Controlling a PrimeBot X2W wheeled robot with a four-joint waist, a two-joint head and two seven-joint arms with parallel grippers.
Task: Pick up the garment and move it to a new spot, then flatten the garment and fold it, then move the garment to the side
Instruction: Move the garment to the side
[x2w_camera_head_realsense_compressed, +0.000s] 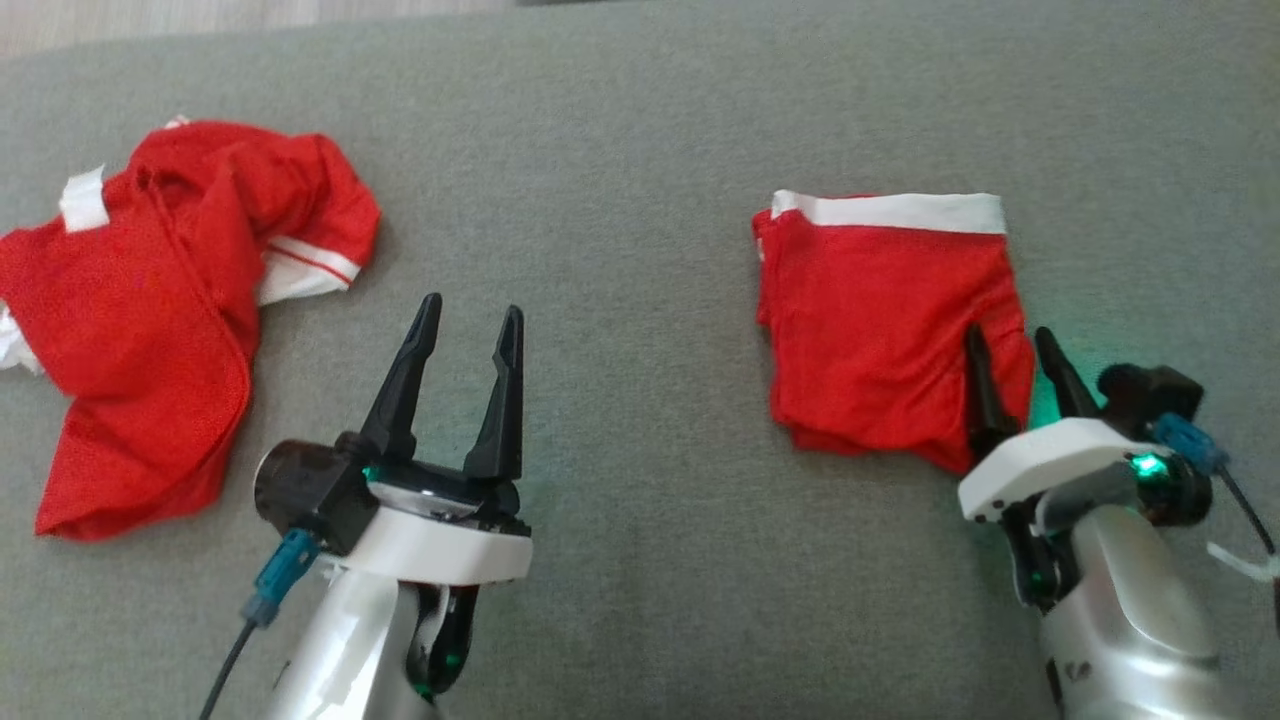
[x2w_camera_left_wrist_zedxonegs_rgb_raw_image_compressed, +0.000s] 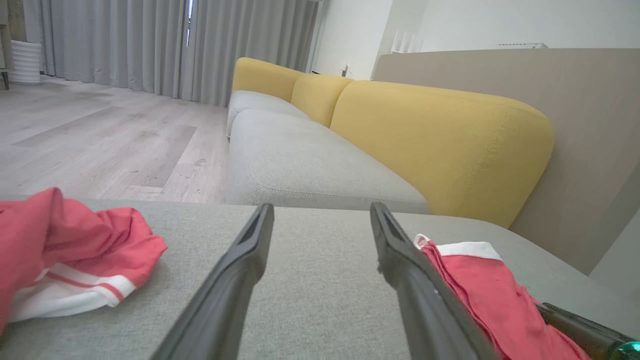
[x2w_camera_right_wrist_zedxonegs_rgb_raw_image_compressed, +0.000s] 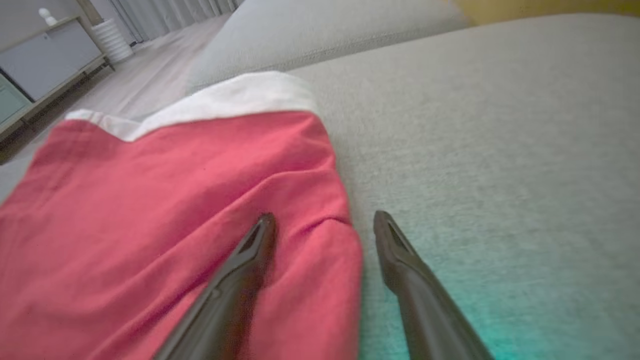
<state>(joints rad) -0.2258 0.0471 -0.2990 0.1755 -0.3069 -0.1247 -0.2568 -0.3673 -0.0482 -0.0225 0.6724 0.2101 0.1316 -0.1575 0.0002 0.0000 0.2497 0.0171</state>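
Grey woven upholstery of a sofa seat (x2w_camera_head_realsense_compressed: 640, 120) carries everything, with a folded red garment (x2w_camera_head_realsense_compressed: 880, 330) lying toward the robot's right, a white band (x2w_camera_head_realsense_compressed: 890, 211) on its far edge. A crumpled red garment (x2w_camera_head_realsense_compressed: 150, 330) lies well apart at the left. The right gripper (x2w_camera_head_realsense_compressed: 1008, 338) is low at the folded piece's near right corner, jaws parted and clamping nothing: one finger is over the cloth, the other over bare seat, with the edge between them. The left gripper (x2w_camera_head_realsense_compressed: 472, 308) hovers over bare upholstery between the two garments, jaws wide and empty.

With the fold apparently done, moving it aside looks like the step in hand. To do that well, the right jaws should bite through all the layers at that corner (a top-layer pinch would likely peel the fold open). The left could take the opposite edge so the stack travels level.

The right wrist view shows which finger sits over cloth, which is hard to read from the head view. The left wrist view adds a yellow backrest (x2w_camera_left_wrist_zedxonegs_rgb_raw_image_compressed: 440, 145), wood floor (x2w_camera_left_wrist_zedxonegs_rgb_raw_image_compressed: 100, 135) and curtains (x2w_camera_left_wrist_zedxonegs_rgb_raw_image_compressed: 150, 45).
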